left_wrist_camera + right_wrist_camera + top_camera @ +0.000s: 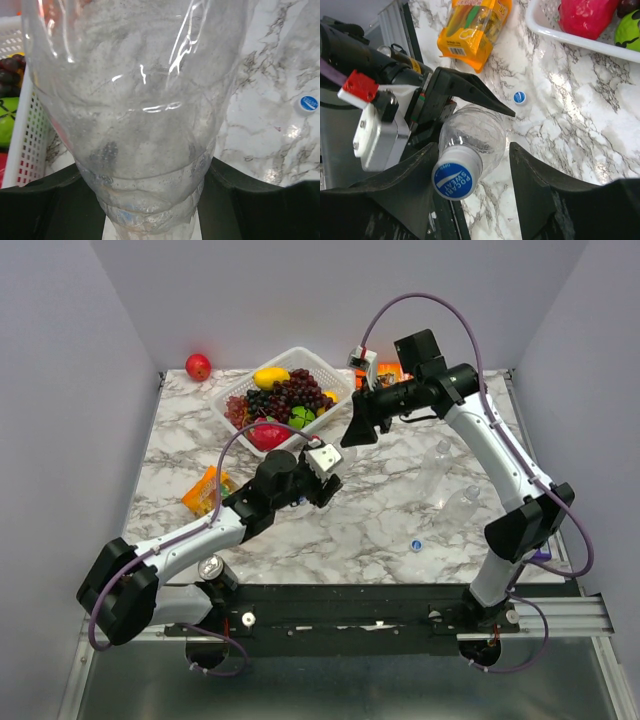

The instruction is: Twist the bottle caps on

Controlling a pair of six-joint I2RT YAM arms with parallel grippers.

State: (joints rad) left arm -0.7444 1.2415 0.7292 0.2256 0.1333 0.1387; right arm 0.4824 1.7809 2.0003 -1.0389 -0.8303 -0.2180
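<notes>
My left gripper [150, 200] is shut on the lower body of a clear bottle [135, 100], which it holds up off the marble table [380, 520]. That bottle [470, 132] carries a blue-topped cap [456, 176] on its neck. My right gripper [472, 150] is open around the cap: the left finger [415, 170] lies right beside the cap, and the right finger [530, 170] stands well apart from it. A loose blue cap [519, 97] lies on the table [416, 545]. Two more clear bottles [438, 465] [465, 502] stand at the right.
A white basket [232, 390] of fruit stands at the back, with a red apple [198, 366] to its left. An orange snack bag [205, 490] lies to the left of the left arm. A silver can [212, 568] stands near the left base.
</notes>
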